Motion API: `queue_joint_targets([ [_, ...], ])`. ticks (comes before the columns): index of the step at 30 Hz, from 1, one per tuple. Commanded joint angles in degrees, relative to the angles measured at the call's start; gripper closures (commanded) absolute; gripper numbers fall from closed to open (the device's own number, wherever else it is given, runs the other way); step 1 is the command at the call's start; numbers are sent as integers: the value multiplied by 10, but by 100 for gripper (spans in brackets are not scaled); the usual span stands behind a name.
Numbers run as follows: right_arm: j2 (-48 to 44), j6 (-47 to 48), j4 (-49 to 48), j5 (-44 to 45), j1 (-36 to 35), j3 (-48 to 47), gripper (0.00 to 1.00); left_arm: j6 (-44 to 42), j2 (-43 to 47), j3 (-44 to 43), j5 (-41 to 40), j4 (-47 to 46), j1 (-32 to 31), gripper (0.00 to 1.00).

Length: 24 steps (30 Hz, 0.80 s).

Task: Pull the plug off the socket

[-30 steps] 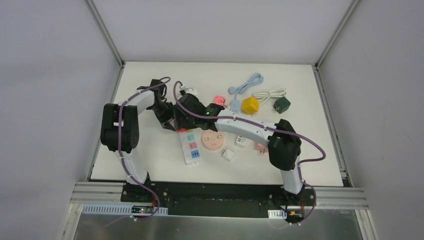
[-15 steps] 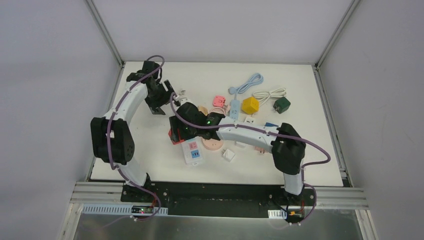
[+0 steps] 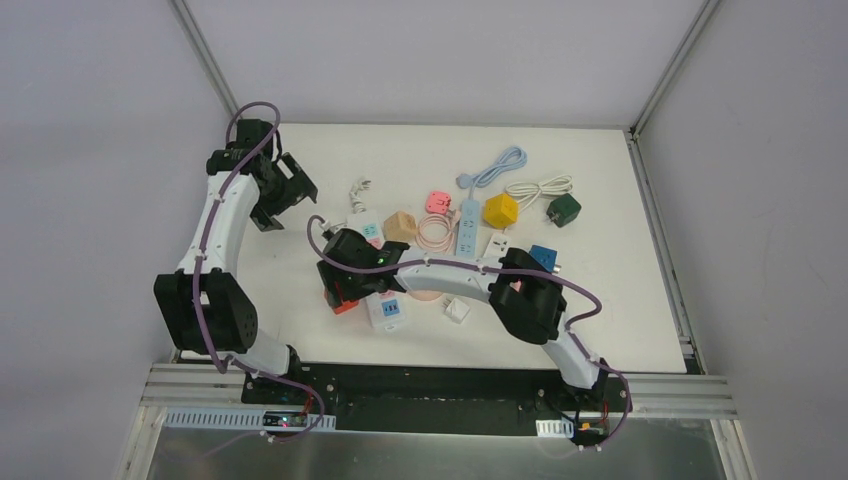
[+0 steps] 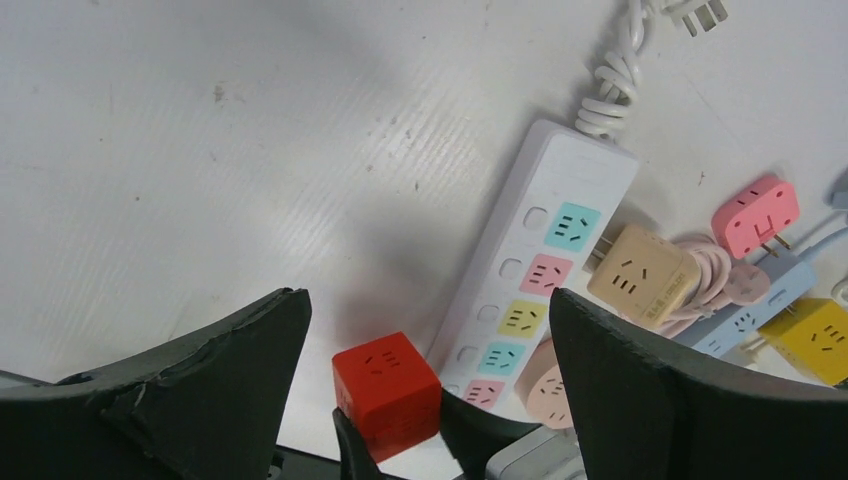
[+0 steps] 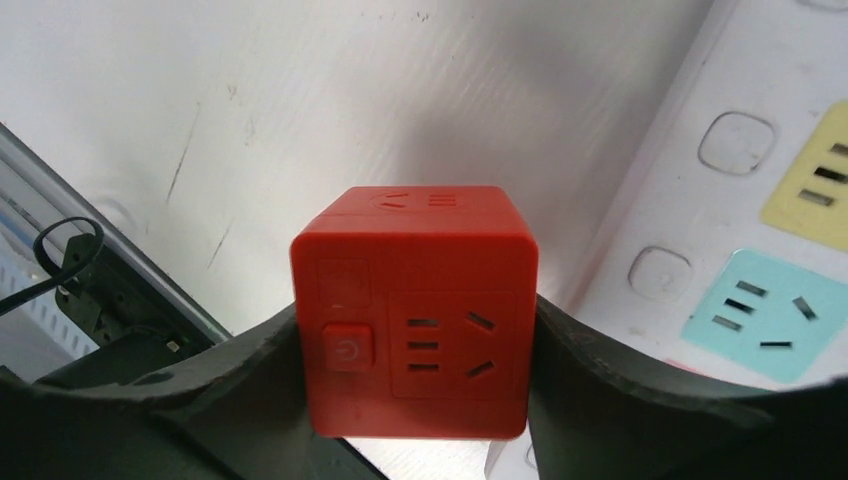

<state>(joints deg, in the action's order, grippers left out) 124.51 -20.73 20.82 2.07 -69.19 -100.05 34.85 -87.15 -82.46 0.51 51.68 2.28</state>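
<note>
The socket is a red cube (image 5: 415, 310) with a power button, and my right gripper (image 5: 415, 345) is opening at its two sides. From above, the red cube (image 3: 344, 300) sits at the left of the white power strip (image 3: 382, 300), under my right gripper (image 3: 345, 290). The white plug (image 3: 358, 187) lies free on the table, its coiled cord running to the strip. Prongs of this plug (image 4: 700, 12) show at the top edge of the left wrist view. My left gripper (image 3: 285, 192) hangs open and empty at the far left, well away from the cube (image 4: 388, 392).
A tan cube adapter (image 3: 400, 225), pink plug (image 3: 437, 202), blue strip (image 3: 468, 215), yellow cube (image 3: 500, 210) and green cube (image 3: 563, 210) lie behind the right arm. Small white adapters (image 3: 456, 309) sit near the front. The table's left edge (image 3: 222, 215) is close to the left gripper.
My left gripper opened, let go of the white power strip and swung back toward the far left. The right gripper carried the red cube toward the front left.
</note>
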Motion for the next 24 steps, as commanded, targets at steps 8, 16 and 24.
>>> queue_joint_targets([
  [8, -19, -16, 5, 51, 3, -57, 0, -27, 50, 19, -10, 7, 0, 1],
  [16, -119, -22, -7, 148, 3, -27, 0, -48, 82, 3, 27, 30, 0, 1],
  [24, -322, -61, 35, 391, 21, 147, 0, -78, 209, 29, 136, 15, -1, 1],
])
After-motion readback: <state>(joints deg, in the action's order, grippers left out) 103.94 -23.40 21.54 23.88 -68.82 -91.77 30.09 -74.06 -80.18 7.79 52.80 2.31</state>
